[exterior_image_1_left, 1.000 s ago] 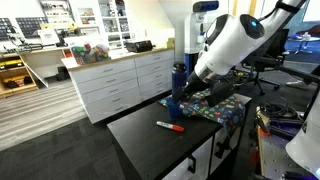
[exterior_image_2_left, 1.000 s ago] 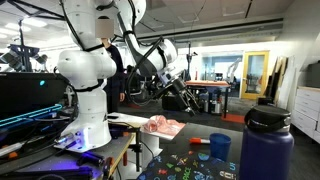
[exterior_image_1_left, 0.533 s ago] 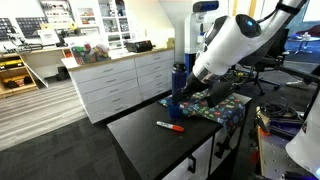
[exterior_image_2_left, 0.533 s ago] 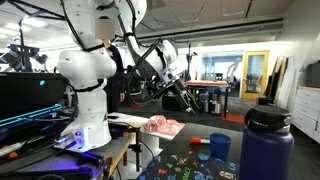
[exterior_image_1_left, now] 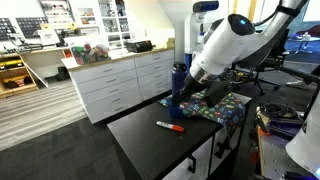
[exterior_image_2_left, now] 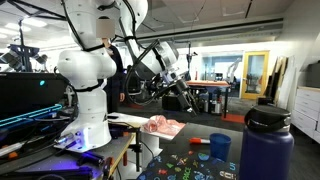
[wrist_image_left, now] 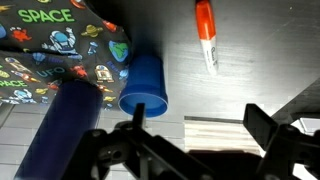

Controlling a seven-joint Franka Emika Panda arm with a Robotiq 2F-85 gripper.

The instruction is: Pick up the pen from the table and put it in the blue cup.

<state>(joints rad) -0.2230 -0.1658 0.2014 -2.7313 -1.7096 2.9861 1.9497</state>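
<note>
The red pen [exterior_image_1_left: 170, 126] lies flat on the black table [exterior_image_1_left: 150, 145], and in the wrist view [wrist_image_left: 205, 35] it is at the top with its lighter end lower. The squat blue cup [wrist_image_left: 146, 85] stands upright next to a space-print cloth; it also shows in both exterior views [exterior_image_1_left: 172, 108] [exterior_image_2_left: 220, 148]. My gripper [wrist_image_left: 200, 130] is open and empty, held above the table and touching neither pen nor cup. It shows in both exterior views [exterior_image_1_left: 208, 92] [exterior_image_2_left: 190, 100].
A tall dark blue bottle [exterior_image_1_left: 178, 78] [exterior_image_2_left: 265, 145] [wrist_image_left: 65, 130] stands beside the cup. The space-print cloth [exterior_image_1_left: 215, 108] [wrist_image_left: 45, 50] covers the back of the table. White drawer cabinets [exterior_image_1_left: 120, 80] stand behind. The table edge [wrist_image_left: 240, 125] is below the gripper.
The arm has shifted slightly over the table. The pen, cup and bottle have not moved, and the gripper stays open.
</note>
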